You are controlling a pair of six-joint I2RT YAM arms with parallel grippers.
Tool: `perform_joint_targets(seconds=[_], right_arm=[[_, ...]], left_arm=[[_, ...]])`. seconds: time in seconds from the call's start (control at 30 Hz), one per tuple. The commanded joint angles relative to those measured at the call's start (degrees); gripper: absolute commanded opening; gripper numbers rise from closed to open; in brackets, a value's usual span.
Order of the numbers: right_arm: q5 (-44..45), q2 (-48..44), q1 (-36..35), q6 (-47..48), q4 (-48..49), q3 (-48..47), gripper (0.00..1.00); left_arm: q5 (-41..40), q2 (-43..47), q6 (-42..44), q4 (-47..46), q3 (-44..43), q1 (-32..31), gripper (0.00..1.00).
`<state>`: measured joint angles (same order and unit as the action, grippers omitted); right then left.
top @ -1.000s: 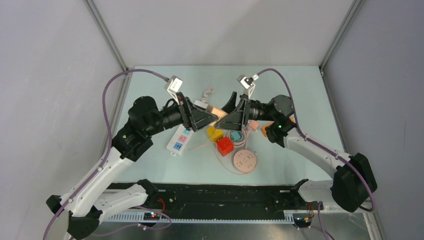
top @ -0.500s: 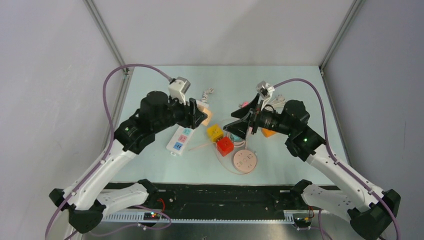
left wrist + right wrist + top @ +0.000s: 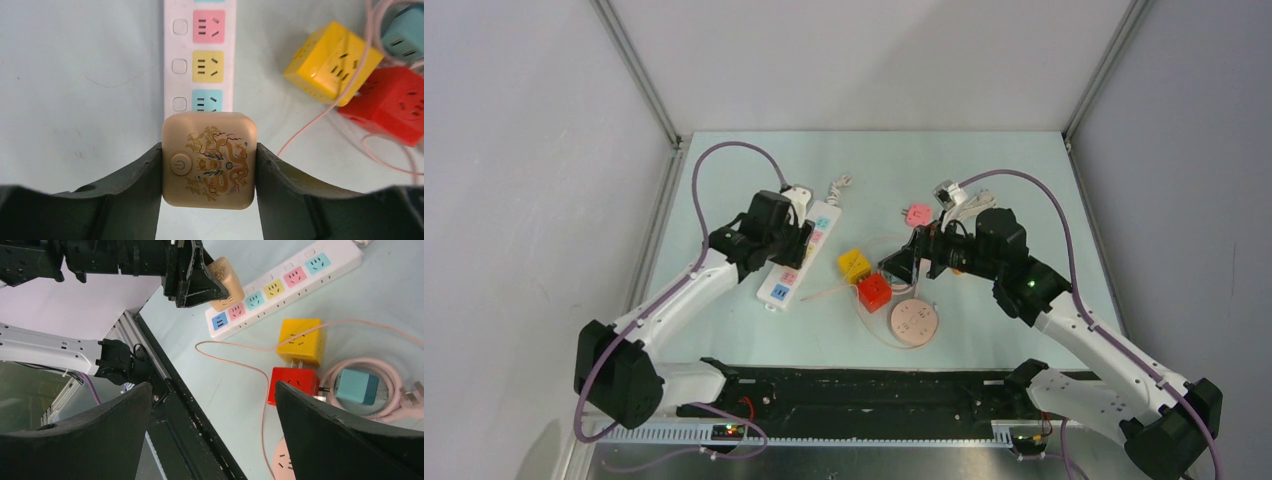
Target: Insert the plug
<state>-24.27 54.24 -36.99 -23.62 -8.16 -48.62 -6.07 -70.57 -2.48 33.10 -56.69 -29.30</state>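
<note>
Left wrist view: left gripper clamped on the tan plug, one finger on each flank, dragon face and power button toward the lens. The plug hangs over the white power strip, lined up with its long axis. A teal socket shows just past its far edge, with yellow and pink beyond.

Right wrist view puts the plug above the sockets at the strip's end nearer the bases. I cannot tell if the prongs touch.

Right gripper spread wide, holding nothing, off near the red cube and yellow cube.

My read: alignment step, insertion not yet done. Next I need the prongs squared to one socket's slots, then a straight push down. The strip looks loose on the table and may slide; the free arm could pin it.
</note>
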Motion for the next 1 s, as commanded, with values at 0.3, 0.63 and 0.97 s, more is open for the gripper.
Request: perform_joint_targets(seconds=[0.3,0.63,0.97], right_arm=[[0.4,0.7,0.3,-3.9,-0.3,0.5,0.94],[0.8,0.1,0.4,-5.8,-1.8,0.0,0.93],[1.8,0.5,0.3,-5.5,-5.0,-1.0,0.92]], left_arm=[[3.5,-1.7,6.9,-11.7,8.5,2.8,0.00],[2.2,-1.2,6.3,-11.6,10.0,2.8,0.00],[-0.4,-0.8,4.1,-9.2,9.7,2.8,0.00]])
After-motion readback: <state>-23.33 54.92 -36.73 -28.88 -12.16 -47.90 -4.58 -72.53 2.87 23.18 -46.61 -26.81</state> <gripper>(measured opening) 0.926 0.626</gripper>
